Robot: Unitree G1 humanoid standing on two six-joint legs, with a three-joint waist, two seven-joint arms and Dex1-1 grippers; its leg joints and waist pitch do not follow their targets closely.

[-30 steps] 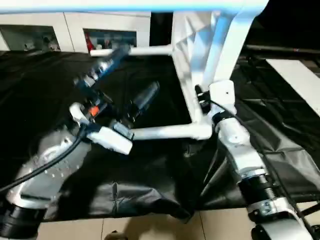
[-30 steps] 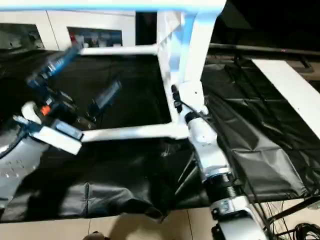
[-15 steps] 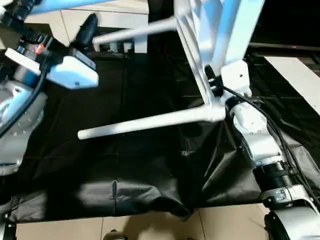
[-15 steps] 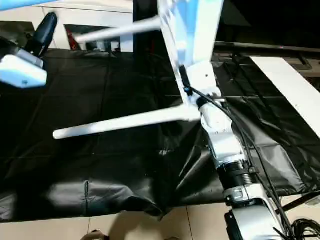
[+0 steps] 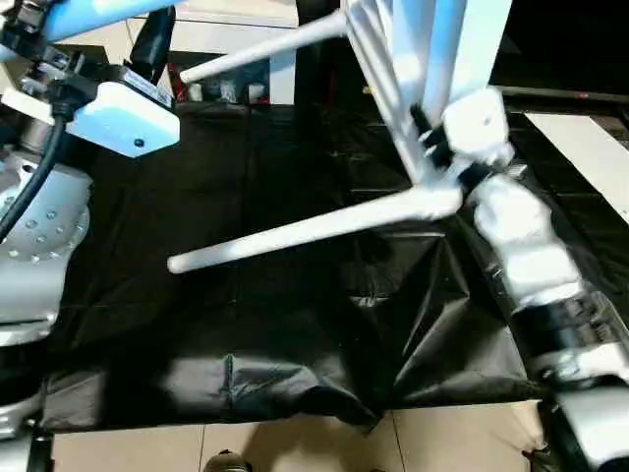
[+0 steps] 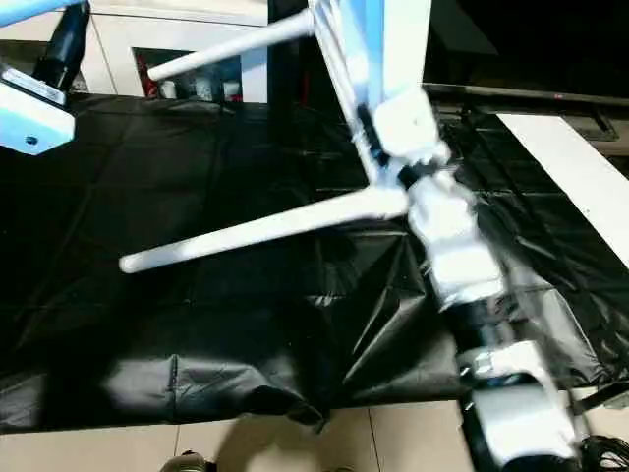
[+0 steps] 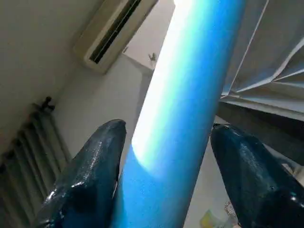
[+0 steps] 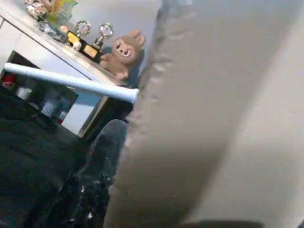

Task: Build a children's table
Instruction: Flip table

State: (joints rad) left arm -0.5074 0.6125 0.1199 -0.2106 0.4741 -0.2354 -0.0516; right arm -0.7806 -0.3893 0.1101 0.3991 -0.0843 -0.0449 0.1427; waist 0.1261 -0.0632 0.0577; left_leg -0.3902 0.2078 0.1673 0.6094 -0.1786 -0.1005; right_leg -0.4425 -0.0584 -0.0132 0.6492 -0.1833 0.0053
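Nearest, the crumpled front edge of the black-sheeted work table is seen, with pale floor tiles below it. Above the sheet, the children's table is held lifted and tipped on its side, its ribbed underside turned toward the robot's left. One white leg is seen slanting out from a lower corner toward the left, its free end clear of the sheet. At that corner the right gripper is clamped on the tabletop's edge; in the right wrist view one black finger lies against the white plastic. Higher up, a second leg points left. At the upper left, the left gripper is spread around a third leg; one finger touches it, the other stands just apart. Farthest back, a white cabinet is seen, with a plush toy and trophies on top.
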